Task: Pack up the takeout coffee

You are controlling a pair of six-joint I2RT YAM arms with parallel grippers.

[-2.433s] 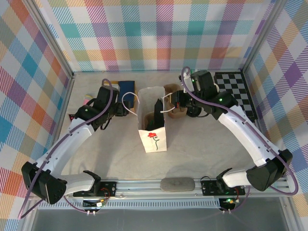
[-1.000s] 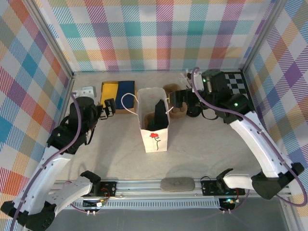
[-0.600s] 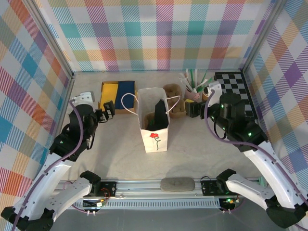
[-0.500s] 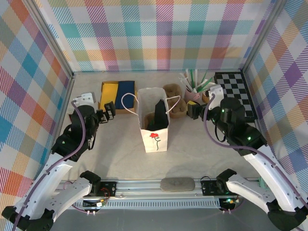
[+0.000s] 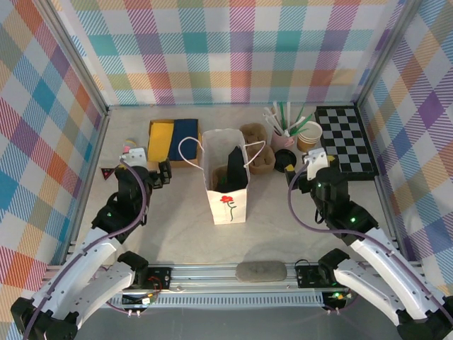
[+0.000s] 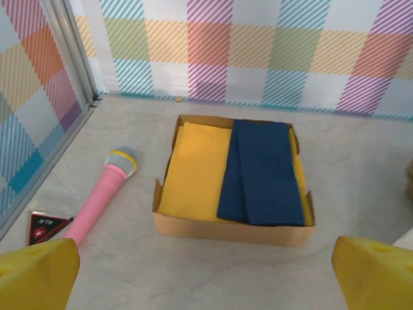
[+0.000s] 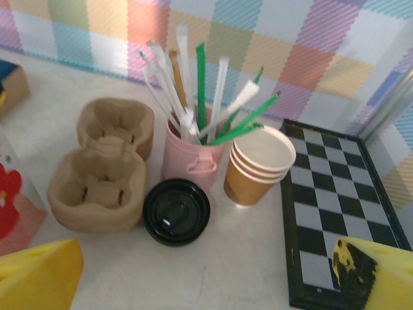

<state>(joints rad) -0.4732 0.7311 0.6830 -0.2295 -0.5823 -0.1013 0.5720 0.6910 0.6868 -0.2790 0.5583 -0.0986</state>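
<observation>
Moved: both arms have drawn back from the paper bag (image 5: 226,198) toward the near edge.
Left claw (image 6: 206,274): spread wide, empty.
Right claw (image 7: 206,278): spread wide, empty.
Kraft cups (image 7: 261,165): stacked upright, long axis vertical, white mouths up, just beside the pink straw cup (image 7: 187,161).
Black lid (image 7: 176,211): flat on the surface (image 7: 226,271), top up, between the cup carrier (image 7: 100,187) and the kraft cups.

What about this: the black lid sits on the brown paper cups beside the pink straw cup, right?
No: the black lid lies on the table; the brown paper cups beside the pink straw cup stand uncovered. The right wrist view shows it.
</observation>
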